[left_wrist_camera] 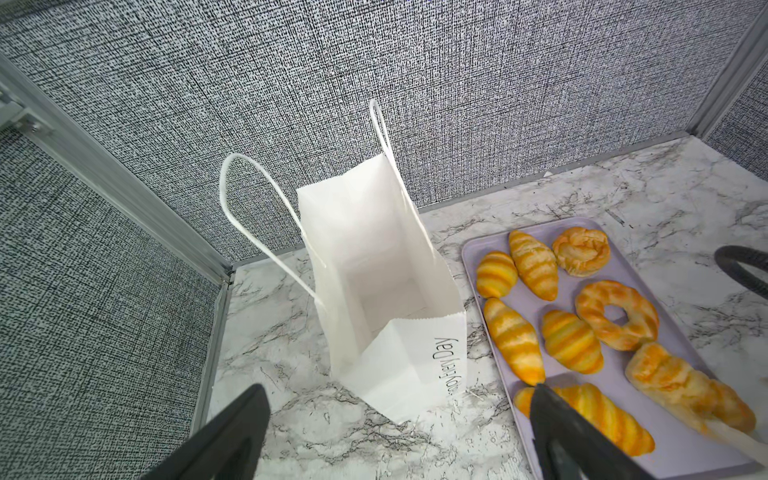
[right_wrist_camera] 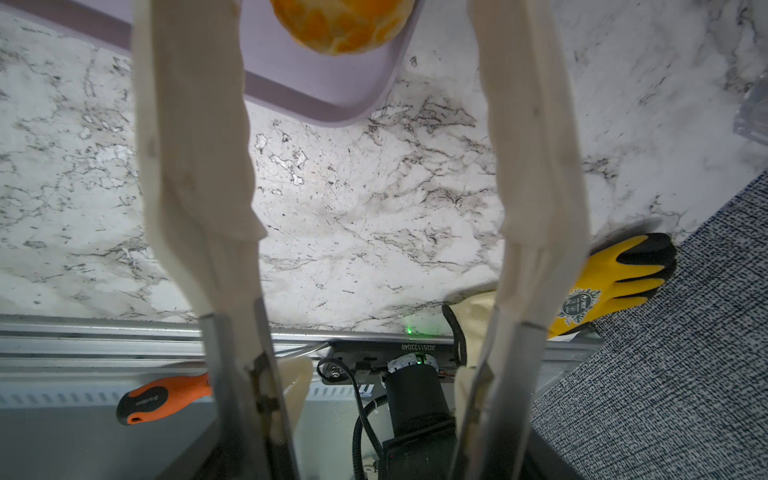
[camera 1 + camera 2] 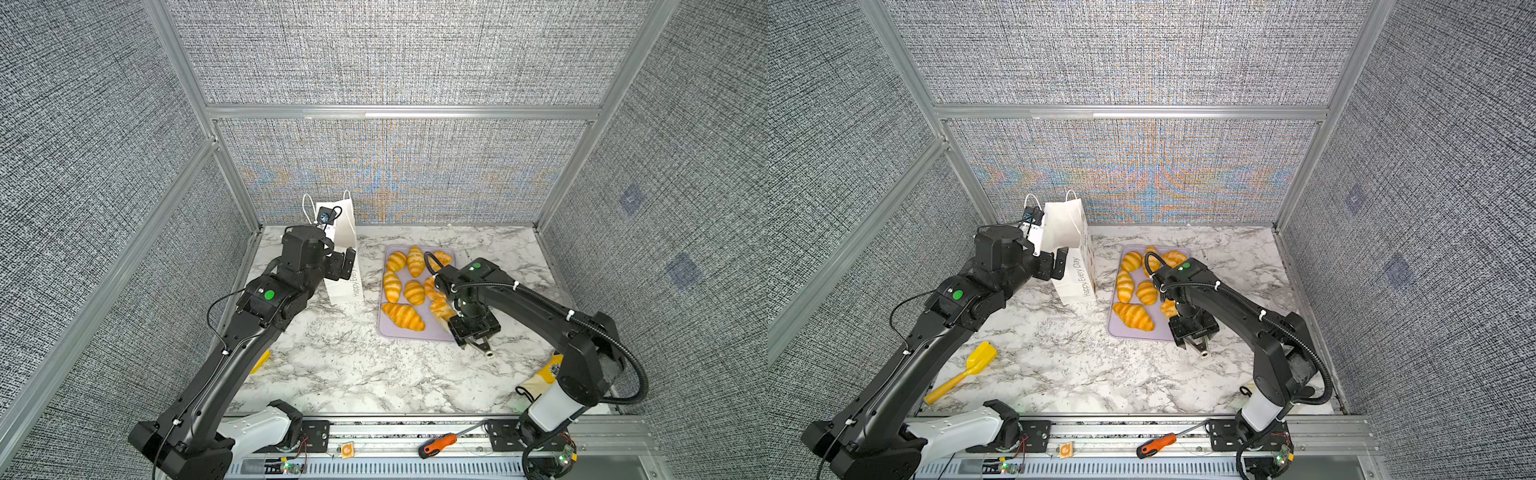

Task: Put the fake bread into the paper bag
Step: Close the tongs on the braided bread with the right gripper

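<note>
The fake bread point(image 3: 414, 292), 8 glossy pieces, lies on the lilac tray point(image 3: 432, 334) on the worktop point(image 3: 332, 374), just beside the upright, open-mouthed paper bag point(image 3: 345, 232). It probably handles light and slippery, so grip across the fat middle. The front croissant point(image 3: 403, 316) lies diagonally across the tray. The left pincer point(image 1: 397, 386) and right pincer point(image 2: 357, 83) both gape, empty.

paper bag point(image 3: 1075, 286) — grey lettering up its side reads "happy every day"; my left wrist view shows only "day" clearly. black plate point(image 2: 419, 348) in my right wrist view: code "j0251122049", seen inverted. glove point(image 2: 615, 282) emblem and screwdriver point(image 2: 166, 397) mark — unreadable.
</note>
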